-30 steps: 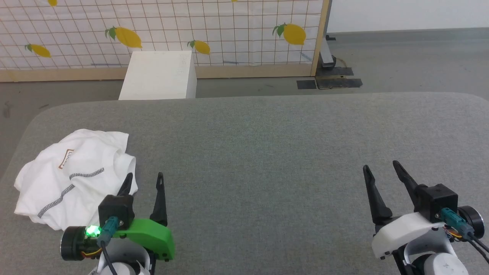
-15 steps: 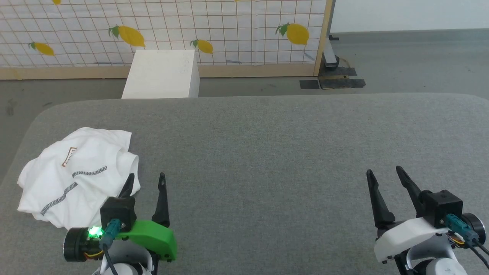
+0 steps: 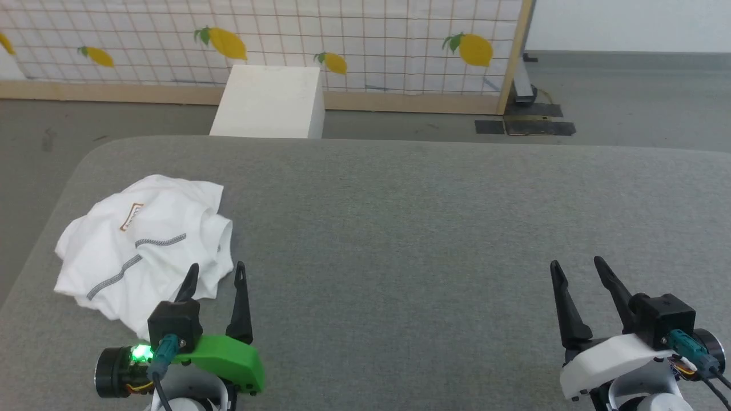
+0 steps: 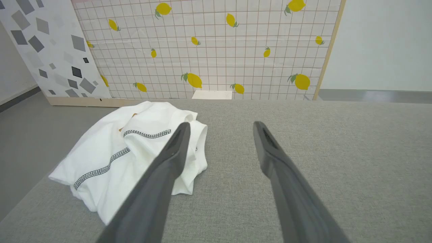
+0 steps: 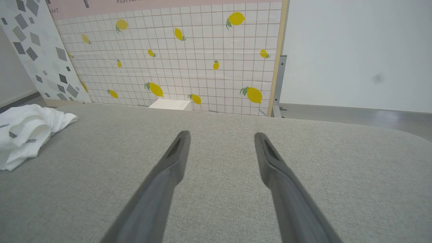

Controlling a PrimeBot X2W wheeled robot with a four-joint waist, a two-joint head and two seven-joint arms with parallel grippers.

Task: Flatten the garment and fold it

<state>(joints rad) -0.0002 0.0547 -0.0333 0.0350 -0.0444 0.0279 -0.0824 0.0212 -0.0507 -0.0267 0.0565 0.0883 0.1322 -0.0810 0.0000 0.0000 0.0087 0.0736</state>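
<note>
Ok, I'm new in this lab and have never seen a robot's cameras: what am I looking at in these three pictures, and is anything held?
This is a two-armed robot. One picture looks down from its head at a grey padded table. The dark prongs at lower left are its left gripper, those at lower right its right gripper. The other two pictures come from cameras on each wrist, looking along that gripper's two fingers. A crumpled white T-shirt lies on the table, near the left gripper. Both grippers are open and hold nothing. Beyond the table stand a white box and a lemon-patterned screen.
</note>
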